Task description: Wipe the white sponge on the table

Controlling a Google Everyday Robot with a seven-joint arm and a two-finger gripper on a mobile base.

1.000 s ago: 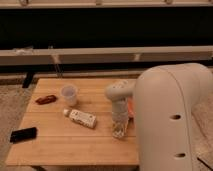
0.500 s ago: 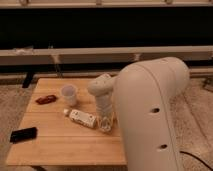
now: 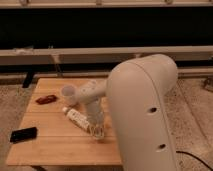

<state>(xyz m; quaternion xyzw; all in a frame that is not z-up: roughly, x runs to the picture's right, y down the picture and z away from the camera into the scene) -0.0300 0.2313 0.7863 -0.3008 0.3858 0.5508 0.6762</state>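
The table [image 3: 55, 145] has a light wooden plank top and fills the lower left of the camera view. My arm's large white body [image 3: 142, 110] reaches in from the right and hides the table's right part. My gripper [image 3: 96, 131] hangs low over the tabletop near its middle, right beside the near end of a long white bottle [image 3: 75, 116]. The white sponge does not show; it is hidden or out of view.
A translucent white cup [image 3: 68, 93] stands behind the bottle. A reddish-brown object [image 3: 46, 99] lies at the far left of the table. A black flat device [image 3: 23, 134] lies at the near left edge. A dark wall with a pale rail [image 3: 75, 52] runs behind.
My arm has swung left across the table. The gripper has moved from the table's right part to its middle, and now stands next to the white bottle.
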